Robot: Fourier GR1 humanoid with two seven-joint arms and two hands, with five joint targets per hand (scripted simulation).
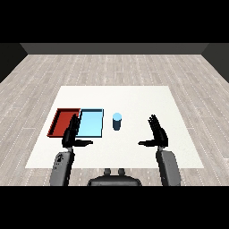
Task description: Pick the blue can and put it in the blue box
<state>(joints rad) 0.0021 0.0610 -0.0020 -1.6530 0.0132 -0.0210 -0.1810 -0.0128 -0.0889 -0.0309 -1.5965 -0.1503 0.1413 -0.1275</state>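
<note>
A blue can (117,121) stands upright on the white table, just right of the light blue tray (91,123). My right hand (157,133) hovers to the can's right and a little nearer to me, apart from it, fingers straight and thumb pointing left toward the can. My left hand (71,133) is held over the near edge where the two trays meet, fingers straight, thumb pointing right. Neither hand holds anything.
A red tray (62,121) lies against the left side of the light blue tray. The white table (134,98) stretches behind and to the right of the can, with a wooden floor around it.
</note>
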